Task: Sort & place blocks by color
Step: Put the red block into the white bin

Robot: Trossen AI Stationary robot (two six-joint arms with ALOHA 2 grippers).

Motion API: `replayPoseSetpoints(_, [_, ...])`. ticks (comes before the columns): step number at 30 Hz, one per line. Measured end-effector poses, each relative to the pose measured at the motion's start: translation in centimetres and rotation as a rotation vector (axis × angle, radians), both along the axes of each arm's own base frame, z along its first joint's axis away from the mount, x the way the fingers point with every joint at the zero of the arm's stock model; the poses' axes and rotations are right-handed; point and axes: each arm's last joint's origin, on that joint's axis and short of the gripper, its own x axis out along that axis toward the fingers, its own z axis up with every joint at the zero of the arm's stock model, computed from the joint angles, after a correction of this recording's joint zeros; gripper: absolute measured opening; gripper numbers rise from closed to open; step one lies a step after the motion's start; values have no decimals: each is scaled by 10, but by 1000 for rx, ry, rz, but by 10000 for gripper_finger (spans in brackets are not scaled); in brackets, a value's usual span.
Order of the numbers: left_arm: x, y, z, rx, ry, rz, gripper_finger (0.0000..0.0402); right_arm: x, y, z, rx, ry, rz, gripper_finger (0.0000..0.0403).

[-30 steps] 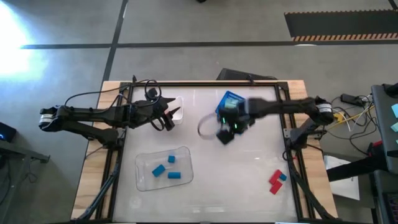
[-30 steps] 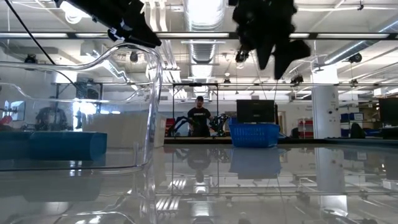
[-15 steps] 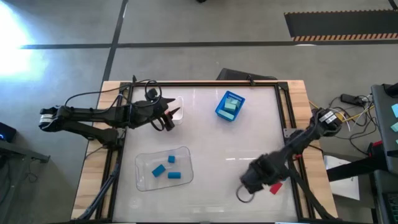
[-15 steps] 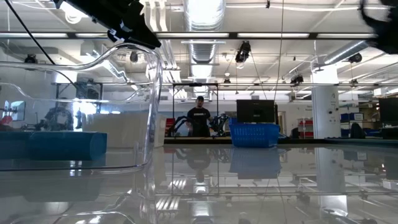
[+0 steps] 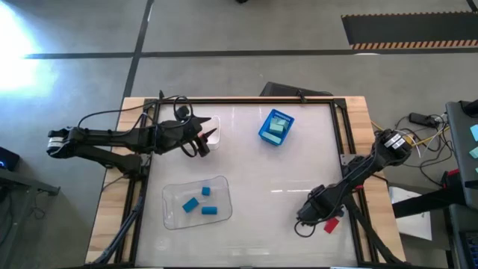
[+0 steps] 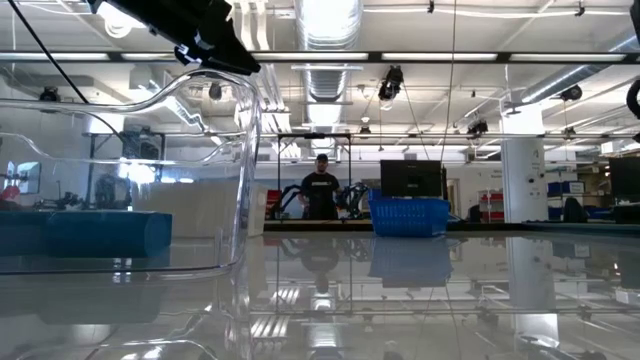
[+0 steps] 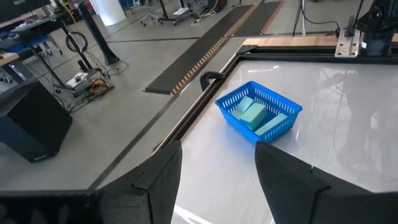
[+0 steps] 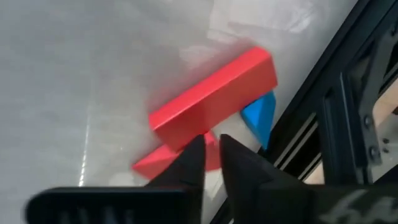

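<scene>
Two red blocks [image 8: 211, 99] and a blue block [image 8: 260, 115] lie together on the table near its right front corner. My right gripper [image 8: 211, 152] hangs just over them, its fingers nearly together with only a slit between. In the high view it [image 5: 308, 217] covers part of the red blocks [image 5: 329, 226]. My left gripper [image 5: 202, 143] waits open beside a white tray [image 5: 213, 131] at the far left and holds nothing. Three blue blocks [image 5: 200, 203] lie in the clear tray [image 5: 173, 217]. Mint blocks [image 7: 252, 115] lie in the blue bin [image 5: 263, 133]. My right gripper comes at the red blocks from above. The lower red block [image 8: 163, 167] shows through the slit between the fingers. I cannot tell whether the fingers touch it.
The black frame rail [image 8: 336, 124] runs close beside the red blocks at the table's right edge. The clear tray's wall [image 6: 240, 180] fills the low view's left. A person [image 6: 320, 192] stands far behind the table.
My right gripper has swung from above the blue bin toward the table's near right corner and come down over the red blocks. The blocks have stayed where they were.
</scene>
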Motion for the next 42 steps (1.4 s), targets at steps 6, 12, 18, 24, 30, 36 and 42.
replayPoseSetpoints(6, [0, 0, 0, 0, 1, 0, 187, -2, -3, -9, -36, -49, 12, 10])
replayPoseSetpoints(12, [0, 0, 0, -1, 0, 1, 187, 0, -5, -18, -39, -61, 16, 8])
replayPoseSetpoints(18, [0, 0, 0, -1, -1, 1, 187, 23, -13, -1, -160, -250, 35, 9])
replayPoseSetpoints(24, [0, 0, 0, -1, -2, 1, 187, 45, -26, 21, -212, -410, 146, 9])
replayPoseSetpoints(30, [0, 0, 0, -1, -7, 1, 187, 59, -29, 36, -31, -517, 643, 31])
replayPoseSetpoints(36, [0, 0, 0, -1, -6, 1, 187, 54, -32, 31, 87, -432, 1076, 107])
replayPoseSetpoints(42, [0, 0, 0, 0, -6, 1, 187, 49, -24, 13, 198, -353, 1349, 182])
